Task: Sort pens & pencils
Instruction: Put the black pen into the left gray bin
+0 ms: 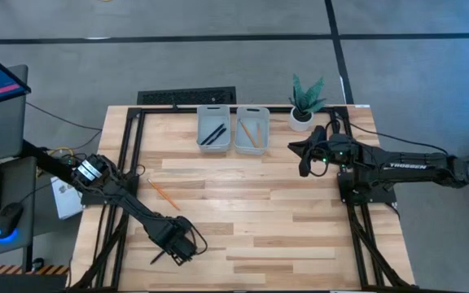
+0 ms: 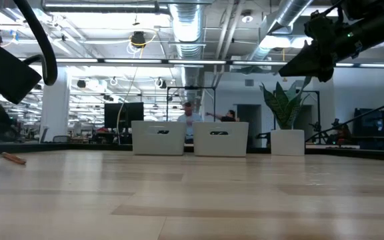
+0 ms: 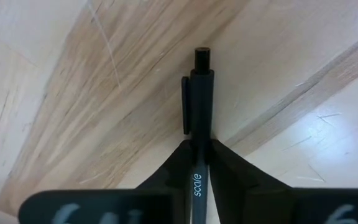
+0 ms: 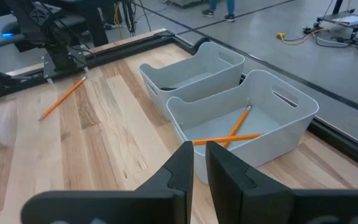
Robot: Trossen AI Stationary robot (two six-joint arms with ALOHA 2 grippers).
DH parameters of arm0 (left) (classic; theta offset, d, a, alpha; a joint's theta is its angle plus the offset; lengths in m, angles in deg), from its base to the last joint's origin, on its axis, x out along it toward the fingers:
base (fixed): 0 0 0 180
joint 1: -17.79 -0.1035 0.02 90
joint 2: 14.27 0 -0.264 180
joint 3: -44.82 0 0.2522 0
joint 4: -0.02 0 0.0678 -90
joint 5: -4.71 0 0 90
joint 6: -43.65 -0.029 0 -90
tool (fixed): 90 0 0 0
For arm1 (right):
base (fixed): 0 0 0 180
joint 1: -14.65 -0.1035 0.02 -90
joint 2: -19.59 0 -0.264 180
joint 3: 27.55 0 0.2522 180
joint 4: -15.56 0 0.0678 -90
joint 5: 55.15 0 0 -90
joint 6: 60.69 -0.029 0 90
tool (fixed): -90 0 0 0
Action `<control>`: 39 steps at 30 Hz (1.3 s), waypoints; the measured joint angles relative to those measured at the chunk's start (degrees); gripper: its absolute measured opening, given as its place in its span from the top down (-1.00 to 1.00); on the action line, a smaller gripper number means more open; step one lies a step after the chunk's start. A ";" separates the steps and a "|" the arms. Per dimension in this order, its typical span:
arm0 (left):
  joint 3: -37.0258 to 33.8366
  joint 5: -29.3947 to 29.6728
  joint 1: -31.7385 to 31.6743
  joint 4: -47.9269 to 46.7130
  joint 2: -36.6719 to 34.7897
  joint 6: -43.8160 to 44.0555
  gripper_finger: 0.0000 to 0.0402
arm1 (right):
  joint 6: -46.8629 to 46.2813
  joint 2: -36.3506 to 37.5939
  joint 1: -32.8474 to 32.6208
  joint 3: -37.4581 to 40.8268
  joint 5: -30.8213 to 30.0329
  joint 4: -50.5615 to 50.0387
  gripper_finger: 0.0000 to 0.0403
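Near the table's front edge, left gripper point(image 3: 199, 163) pinches a black pen point(image 3: 199, 106)

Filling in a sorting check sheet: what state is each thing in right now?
Left gripper: shut on a black pen, low over the table's near edge.
Right gripper: fingers close together, empty, raised beside the trays.
Left tray: upright, two black pens inside.
Right tray: upright, two orange pencils crossed inside.
Loose pencil: lying flat on the table, unsorted.
Potted plant: upright.
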State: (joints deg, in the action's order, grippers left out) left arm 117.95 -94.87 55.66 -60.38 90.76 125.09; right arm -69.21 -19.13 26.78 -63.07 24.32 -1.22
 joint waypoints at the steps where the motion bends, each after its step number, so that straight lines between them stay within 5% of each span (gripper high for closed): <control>1: 0.00 -0.04 0.00 0.00 0.00 0.20 0.86 | 0.00 0.00 0.00 0.00 0.00 0.00 0.67; 12: 2.13 -1.53 -2.61 -1.31 0.22 -0.50 0.83 | 0.00 0.00 0.01 0.00 0.00 -0.01 0.67; 24: 6.60 6.39 -6.96 -4.39 0.28 -6.09 0.80 | 0.00 0.00 -0.01 0.00 0.00 0.00 0.67; 39: 21.86 22.78 -17.23 -29.69 0.07 -15.34 0.81 | 0.00 -0.01 -0.01 0.00 0.00 -0.01 0.67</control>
State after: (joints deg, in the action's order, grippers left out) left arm 139.81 -72.09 38.43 -90.07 90.83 109.75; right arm -69.21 -19.14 26.77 -63.07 24.32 -1.23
